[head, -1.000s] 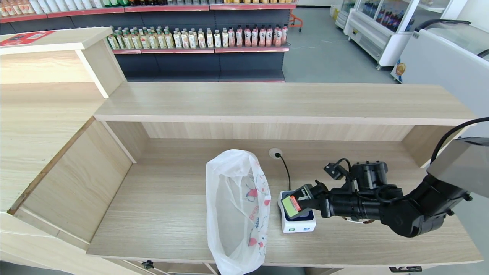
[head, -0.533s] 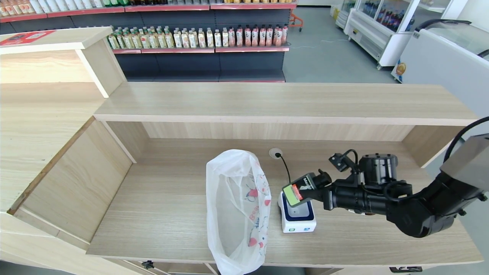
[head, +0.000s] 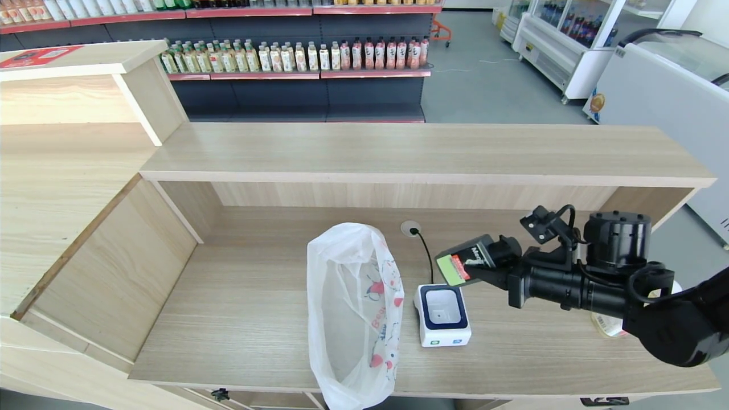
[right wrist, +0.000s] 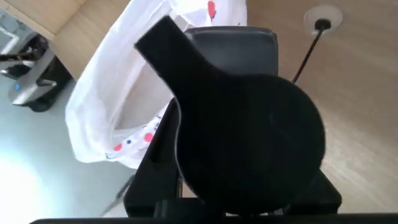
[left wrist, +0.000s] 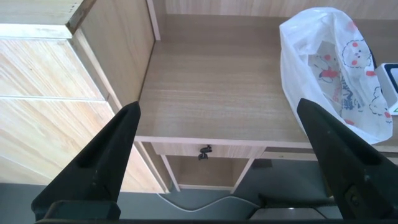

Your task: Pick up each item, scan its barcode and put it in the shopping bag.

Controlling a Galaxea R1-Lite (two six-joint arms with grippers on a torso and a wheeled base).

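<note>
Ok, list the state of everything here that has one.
White plastic shopping bag: mouth open.
White and blue barcode scanner: window uncovered.
Small dark box with green-red label: gripped, held in the air.
Right end effector: shut on the box.
Left end effector: open, empty.

There, the right arm (head: 575, 285) hides most of a pale labelled container (head: 603, 326) on the desk (head: 245, 307); white printed plastic shopping bag (head: 353, 319) runs off the bottom edge; print on the black green-labelled packet (head: 464, 263) unreadable.
</note>
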